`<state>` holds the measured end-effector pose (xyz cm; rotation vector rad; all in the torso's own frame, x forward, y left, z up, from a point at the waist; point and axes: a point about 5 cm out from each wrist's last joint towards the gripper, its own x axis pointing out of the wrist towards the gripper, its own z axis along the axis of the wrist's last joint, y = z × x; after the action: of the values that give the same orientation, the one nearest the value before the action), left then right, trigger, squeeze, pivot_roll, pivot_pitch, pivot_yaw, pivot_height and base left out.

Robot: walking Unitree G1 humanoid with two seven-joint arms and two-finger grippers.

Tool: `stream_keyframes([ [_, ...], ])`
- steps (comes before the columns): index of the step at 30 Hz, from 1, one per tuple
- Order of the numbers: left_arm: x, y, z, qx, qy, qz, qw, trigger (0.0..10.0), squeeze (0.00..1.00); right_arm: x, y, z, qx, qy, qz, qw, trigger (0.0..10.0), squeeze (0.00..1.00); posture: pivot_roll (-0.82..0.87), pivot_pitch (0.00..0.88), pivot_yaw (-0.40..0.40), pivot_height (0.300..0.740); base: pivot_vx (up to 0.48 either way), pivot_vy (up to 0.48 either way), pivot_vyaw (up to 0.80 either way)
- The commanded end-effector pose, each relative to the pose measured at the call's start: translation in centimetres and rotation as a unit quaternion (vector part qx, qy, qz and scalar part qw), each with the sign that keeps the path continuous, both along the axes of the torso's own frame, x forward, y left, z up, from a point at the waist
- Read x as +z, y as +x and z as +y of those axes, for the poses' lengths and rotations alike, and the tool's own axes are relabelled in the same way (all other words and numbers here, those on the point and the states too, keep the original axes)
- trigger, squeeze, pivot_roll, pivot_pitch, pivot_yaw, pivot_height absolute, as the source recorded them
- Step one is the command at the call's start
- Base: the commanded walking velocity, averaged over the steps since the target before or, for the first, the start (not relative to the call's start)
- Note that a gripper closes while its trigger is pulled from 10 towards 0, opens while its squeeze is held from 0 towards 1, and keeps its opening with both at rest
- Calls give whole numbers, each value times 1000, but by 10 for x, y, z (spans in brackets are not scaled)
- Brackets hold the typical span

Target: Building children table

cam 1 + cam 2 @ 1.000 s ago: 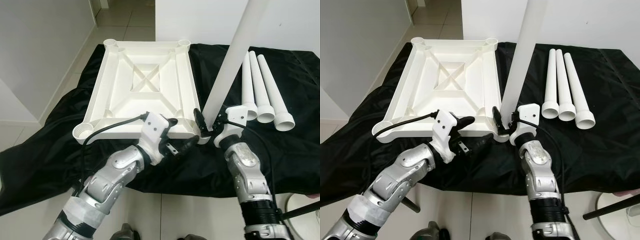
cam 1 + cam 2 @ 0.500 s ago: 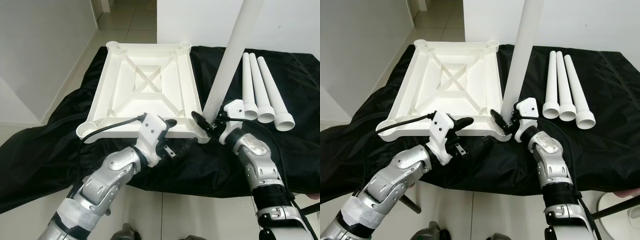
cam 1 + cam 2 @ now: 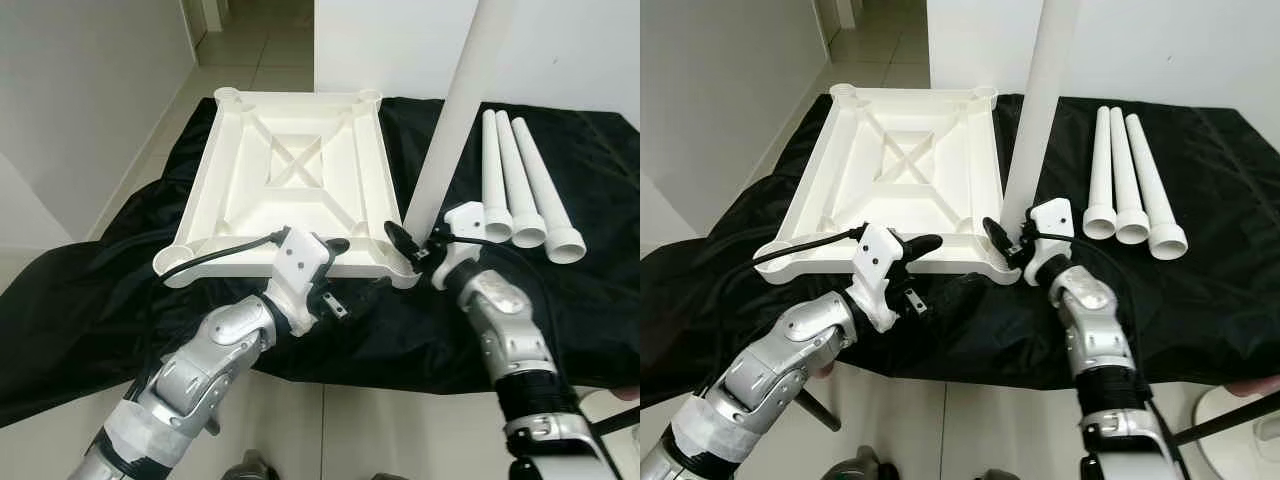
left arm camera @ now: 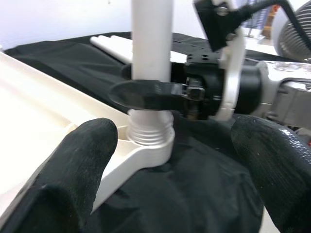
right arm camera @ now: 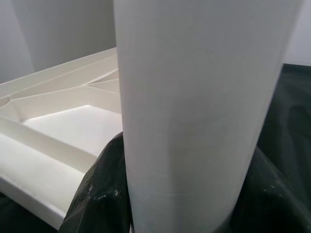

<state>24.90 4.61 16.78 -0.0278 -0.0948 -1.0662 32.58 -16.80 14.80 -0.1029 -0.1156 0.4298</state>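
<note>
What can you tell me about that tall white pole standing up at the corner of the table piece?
The white leg is a smooth, plastic-looking tube, standing nearly upright. Its threaded lower end sits in the near right corner socket of the upturned tabletop. The right tool grips it just above the socket.

Likely a home: tiled floor (image 3: pixel 250 50), white walls (image 3: pixel 80 100).

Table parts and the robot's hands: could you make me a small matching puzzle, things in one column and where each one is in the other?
Things:
1. tabletop
2. upright leg
3. spare legs
4. left gripper

Places:
A. lying side by side on the black cloth
B. upside down on the cloth
C. clamped by the right gripper, at a corner socket
D. at the tabletop's near edge

Pairs: 1-B, 2-C, 3-A, 4-D
</note>
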Motion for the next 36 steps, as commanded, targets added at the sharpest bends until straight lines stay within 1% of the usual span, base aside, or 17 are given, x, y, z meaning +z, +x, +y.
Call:
stream_keyframes([
  [1,-2,-8,-4,-72,7,-4,997,10000,0,-22,-5,4,-44,-1,48,998,10000,0,15,8,32,740,0,0,0],
  [2,-2,-9,-5,-70,1,-2,998,10000,0,-26,-8,9,-81,13,56,995,10000,0,13,12,28,740,0,0,0],
  [3,-2,-9,-8,-68,-5,0,998,10000,0,-31,-12,17,-136,26,64,988,10000,0,12,4,21,740,0,0,0],
  [5,-2,-9,-8,-70,-2,-2,998,10000,0,-34,-16,23,-178,32,64,981,10000,0,11,0,18,740,0,0,0],
  [8,-3,-9,-8,-70,-1,-3,998,10000,0,-36,-17,25,-195,49,69,977,10000,0,11,0,18,740,0,0,0],
  [9,-3,-8,-8,-68,-2,-3,998,10000,0,-37,-19,28,-214,48,69,973,10000,0,5,0,18,740,0,0,0],
  [10,-3,-8,-8,-68,-2,-3,998,10000,0,-37,-19,28,-214,48,69,973,10000,0,5,0,18,740,0,0,0],
  [12,-2,-7,-7,-66,-4,-3,998,10000,0,-38,-24,38,-234,61,65,968,10000,0,2,0,20,740,0,0,0],
  [16,-2,-6,-7,-66,-4,-4,998,10000,0,-37,-28,44,-229,73,61,969,10000,0,-2,0,26,740,0,0,0],
  [17,-2,-6,-7,-66,-4,-4,998,10000,0,-34,-30,45,-217,81,48,972,10000,0,-2,0,29,740,0,0,0],
  [18,-2,-5,-7,-66,-3,-6,998,10000,0,-31,-33,42,-212,85,36,973,10000,592,-5,0,33,740,0,0,0],
  [20,-1,-4,-6,-66,-3,-7,998,10000,0,-29,-34,41,-209,87,28,974,10000,592,-7,0,36,740,0,0,0],
  [21,-1,-3,-6,-66,-2,-7,998,10000,0,-27,-37,39,-206,95,17,974,10000,1000,-11,0,44,740,0,0,0],
  [25,0,1,-3,-64,1,-11,998,10000,0,-20,-43,28,-211,95,-13,973,10000,1000,-22,0,53,740,0,0,0],
  [31,0,2,-2,-66,3,-13,998,10000,0,-18,-49,22,-208,84,-26,974,10000,1000,-24,0,56,740,0,0,0],
  [32,1,2,-2,-66,3,-13,998,10000,0,-16,-52,18,-196,81,-36,977,10000,0,-28,0,64,740,0,0,0],
  [36,2,3,-1,-65,3,-14,998,10000,0,-15,-56,14,-179,80,-42,980,10000,0,-28,0,64,740,0,0,0],
])
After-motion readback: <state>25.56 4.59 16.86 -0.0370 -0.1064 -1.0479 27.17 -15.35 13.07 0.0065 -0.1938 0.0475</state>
